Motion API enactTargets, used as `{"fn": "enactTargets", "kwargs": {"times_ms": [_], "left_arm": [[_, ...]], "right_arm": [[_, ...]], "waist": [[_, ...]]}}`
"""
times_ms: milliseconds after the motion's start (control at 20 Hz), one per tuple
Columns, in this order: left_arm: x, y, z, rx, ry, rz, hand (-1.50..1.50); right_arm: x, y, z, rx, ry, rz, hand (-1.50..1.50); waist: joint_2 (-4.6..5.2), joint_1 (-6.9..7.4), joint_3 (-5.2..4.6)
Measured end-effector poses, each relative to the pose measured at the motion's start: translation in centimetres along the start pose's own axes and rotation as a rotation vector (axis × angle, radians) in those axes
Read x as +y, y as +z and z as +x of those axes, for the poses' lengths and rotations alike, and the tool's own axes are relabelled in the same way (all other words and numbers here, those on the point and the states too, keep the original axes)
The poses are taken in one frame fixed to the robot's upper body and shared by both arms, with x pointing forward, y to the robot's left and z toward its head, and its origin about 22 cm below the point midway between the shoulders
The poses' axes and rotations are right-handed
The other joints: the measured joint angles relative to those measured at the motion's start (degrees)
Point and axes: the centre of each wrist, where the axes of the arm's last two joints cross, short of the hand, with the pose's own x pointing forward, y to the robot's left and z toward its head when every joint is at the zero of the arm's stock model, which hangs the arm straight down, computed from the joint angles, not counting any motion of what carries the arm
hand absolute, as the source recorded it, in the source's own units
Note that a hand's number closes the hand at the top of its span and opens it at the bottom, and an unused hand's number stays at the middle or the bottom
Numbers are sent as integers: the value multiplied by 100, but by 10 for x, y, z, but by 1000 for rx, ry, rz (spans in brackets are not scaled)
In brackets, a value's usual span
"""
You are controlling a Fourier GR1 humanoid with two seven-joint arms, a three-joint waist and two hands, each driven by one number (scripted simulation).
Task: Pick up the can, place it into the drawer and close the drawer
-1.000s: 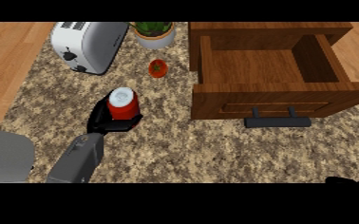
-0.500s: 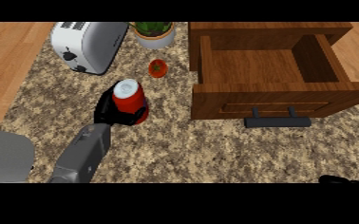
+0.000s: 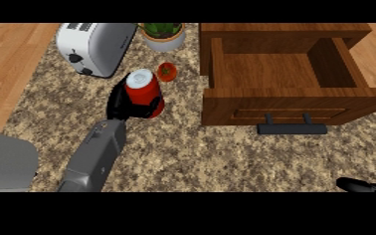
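My left hand (image 3: 122, 103) is curled round a red can (image 3: 143, 92) with a white top, holding it above the speckled counter, left of the drawer. The wooden drawer (image 3: 220, 74) stands pulled open at the right, its inside bare, with a black handle (image 3: 292, 128) on its front. Only a black tip of my right hand (image 3: 357, 184) shows at the lower right edge.
A white toaster (image 3: 95, 47) stands at the back left. A potted plant (image 3: 163, 34) sits behind the can. A small red tomato-like item (image 3: 167, 71) lies between the can and the drawer. A grey object (image 3: 15, 163) fills the lower left corner.
My left hand has carried the can up and a little right, toward the drawer. The drawer has not moved.
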Motion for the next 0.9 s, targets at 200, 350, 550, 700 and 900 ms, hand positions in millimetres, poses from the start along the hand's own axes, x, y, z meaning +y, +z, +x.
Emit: {"fn": "enactTargets", "kwargs": {"times_ms": [200,350,550,700,900], "left_arm": [[-26,-17,22,-17,-22,-36,150],[-40,-31,46,-48,-49,-68,150],[-70,-50,86,-58,-62,-110,150],[-90,-59,120,-65,-53,-132,150],[-117,-63,165,-77,-51,-155,150]], "right_arm": [[-4,5,4,2,15,-6,-150],[-2,5,8,4,21,-11,-150],[1,5,6,2,25,-8,-150],[1,6,7,-1,23,-12,-150],[-3,0,6,2,23,-14,-150]], "waist": [[-19,17,2],[-25,31,3],[-28,24,4],[-30,25,4],[-31,31,3]]}}
